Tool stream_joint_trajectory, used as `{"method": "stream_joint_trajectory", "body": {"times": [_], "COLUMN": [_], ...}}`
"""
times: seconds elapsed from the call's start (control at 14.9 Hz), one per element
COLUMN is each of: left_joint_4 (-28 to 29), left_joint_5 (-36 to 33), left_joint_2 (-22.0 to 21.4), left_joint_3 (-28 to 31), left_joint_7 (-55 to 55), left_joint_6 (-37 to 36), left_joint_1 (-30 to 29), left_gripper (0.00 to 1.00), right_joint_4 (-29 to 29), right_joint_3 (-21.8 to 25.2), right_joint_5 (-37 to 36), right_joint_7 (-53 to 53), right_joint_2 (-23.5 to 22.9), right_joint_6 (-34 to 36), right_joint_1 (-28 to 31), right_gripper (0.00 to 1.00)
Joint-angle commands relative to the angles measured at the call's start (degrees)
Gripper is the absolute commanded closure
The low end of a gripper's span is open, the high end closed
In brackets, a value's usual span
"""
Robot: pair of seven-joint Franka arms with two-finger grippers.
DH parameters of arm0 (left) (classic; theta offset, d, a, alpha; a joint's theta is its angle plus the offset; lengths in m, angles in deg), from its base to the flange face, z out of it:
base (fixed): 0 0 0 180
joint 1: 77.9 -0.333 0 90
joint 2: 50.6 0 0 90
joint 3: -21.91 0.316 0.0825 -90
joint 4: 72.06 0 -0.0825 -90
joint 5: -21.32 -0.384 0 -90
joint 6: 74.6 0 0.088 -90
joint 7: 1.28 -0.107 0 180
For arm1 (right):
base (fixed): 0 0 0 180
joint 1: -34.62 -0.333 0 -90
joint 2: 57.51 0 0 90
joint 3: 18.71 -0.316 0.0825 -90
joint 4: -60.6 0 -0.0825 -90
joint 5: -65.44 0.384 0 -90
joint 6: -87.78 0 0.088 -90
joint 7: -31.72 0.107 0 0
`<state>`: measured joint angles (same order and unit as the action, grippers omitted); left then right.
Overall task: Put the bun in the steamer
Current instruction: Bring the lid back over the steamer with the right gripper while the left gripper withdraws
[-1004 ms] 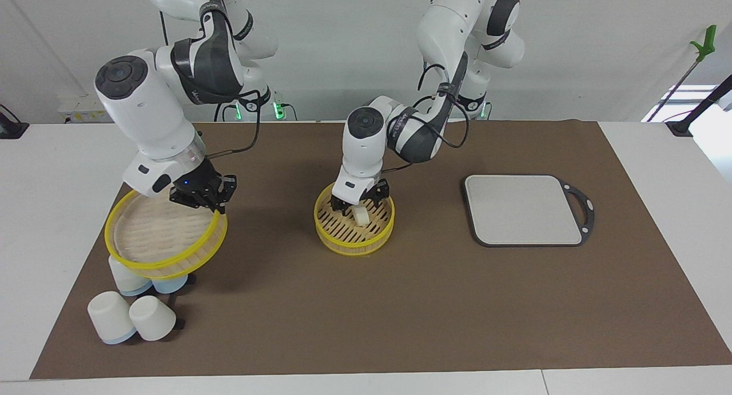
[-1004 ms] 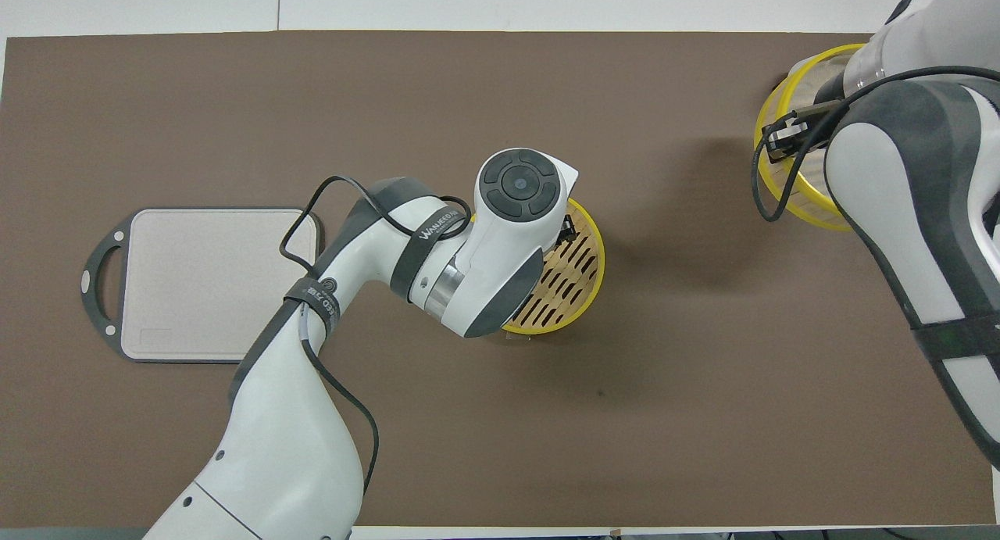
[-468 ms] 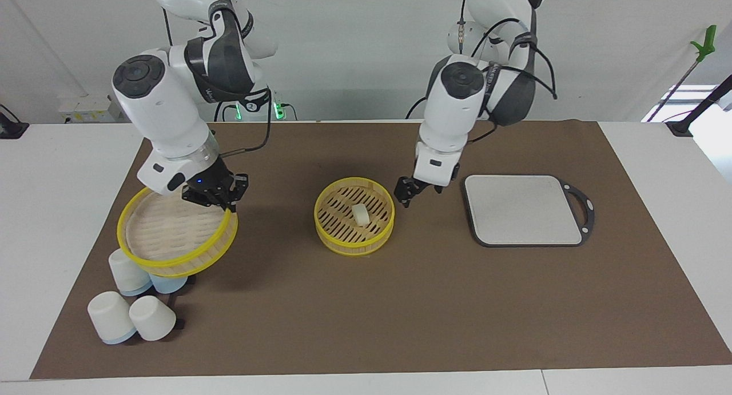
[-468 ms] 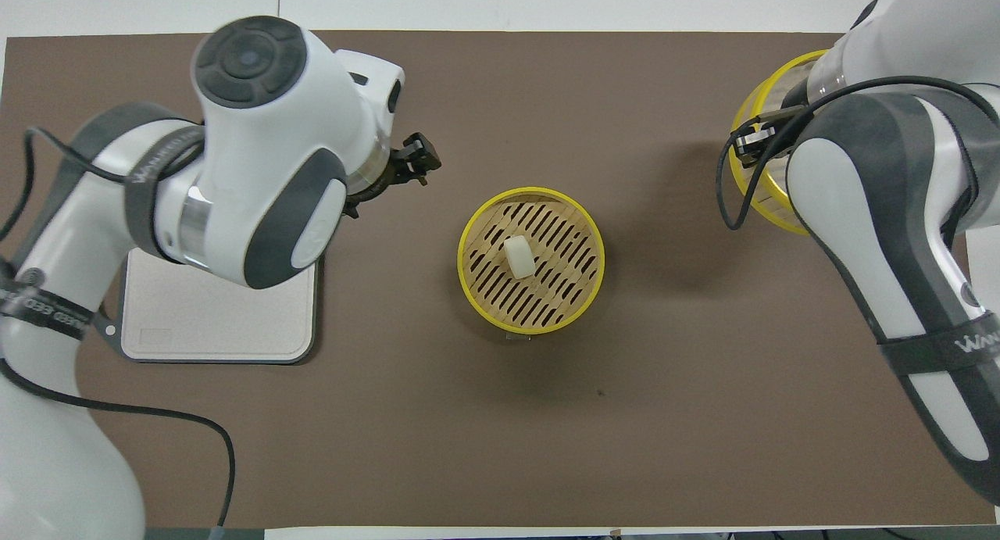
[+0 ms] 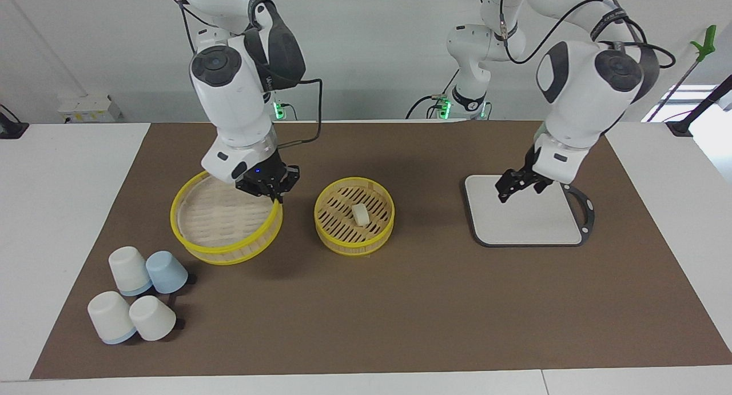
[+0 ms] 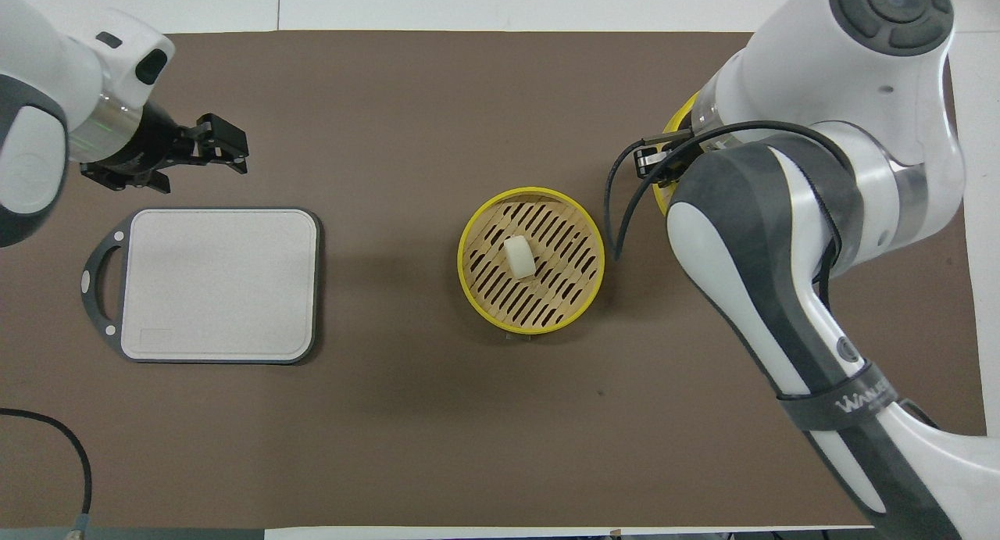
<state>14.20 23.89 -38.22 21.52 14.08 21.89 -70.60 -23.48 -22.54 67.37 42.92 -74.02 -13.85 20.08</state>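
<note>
The bun (image 5: 360, 214) (image 6: 519, 256), a small cream-white piece, lies on the slatted floor of the steamer (image 5: 329, 232) (image 6: 582, 219), a round yellow-rimmed basket at the middle of the mat. My right gripper (image 5: 273, 192) (image 6: 648, 161) is shut on the rim of the matching steamer lid (image 5: 220, 223) (image 6: 673, 122). It holds the lid tilted, high above the mat, beside the steamer toward the right arm's end. My left gripper (image 5: 504, 192) (image 6: 226, 143) hangs open and empty over the grey board (image 5: 526, 218).
The grey board (image 6: 219, 282), with a dark handle, lies toward the left arm's end of the table. Several upturned cups (image 5: 128, 269), white and pale blue, stand at the right arm's end, farther from the robots than the lid.
My left gripper has let go of the bun, risen from the steamer and swung over the board. The right arm has carried the lid from over the cups toward the steamer.
</note>
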Motion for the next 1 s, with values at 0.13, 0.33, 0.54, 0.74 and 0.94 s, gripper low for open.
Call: {"method": "stream_joint_trajectory", "body": {"times": [0.13, 0.33, 0.54, 0.74, 0.94], "left_joint_4": [1.98, 1.98, 3.81, 5.93, 6.72], "left_joint_5": [-0.63, -0.72, -0.72, -0.63, -0.63], "left_joint_2": [-4.03, -4.12, -6.04, -7.36, -8.95], "left_joint_3": [-0.66, -0.66, -0.66, -0.75, -0.75], "left_joint_7": [-7.44, -11.04, -11.66, -14.11, -14.65], "left_joint_6": [-3.33, -3.67, -4.82, -5.08, -6.58], "left_joint_1": [-3.69, -5.28, -5.45, -7.03, -6.86], "left_gripper": [0.0, 0.0, 0.0, 0.0, 0.0], "right_joint_4": [-0.04, 2.77, 3.65, 5.24, 10.05], "right_joint_3": [0.23, 0.23, 0.31, 0.31, 0.58], "right_joint_5": [-2.01, -2.19, -2.19, -2.11, -2.37], "right_joint_7": [4.43, 8.22, 10.85, 13.4, 16.82], "right_joint_2": [-0.62, -2.47, -3.43, -5.11, -7.99], "right_joint_6": [-1.82, -1.12, -1.03, -1.2, 1.15], "right_joint_1": [-4.34, -6.46, -9.0, -10.07, -12.95], "right_gripper": [1.0, 1.0, 1.0, 1.0, 1.0]}}
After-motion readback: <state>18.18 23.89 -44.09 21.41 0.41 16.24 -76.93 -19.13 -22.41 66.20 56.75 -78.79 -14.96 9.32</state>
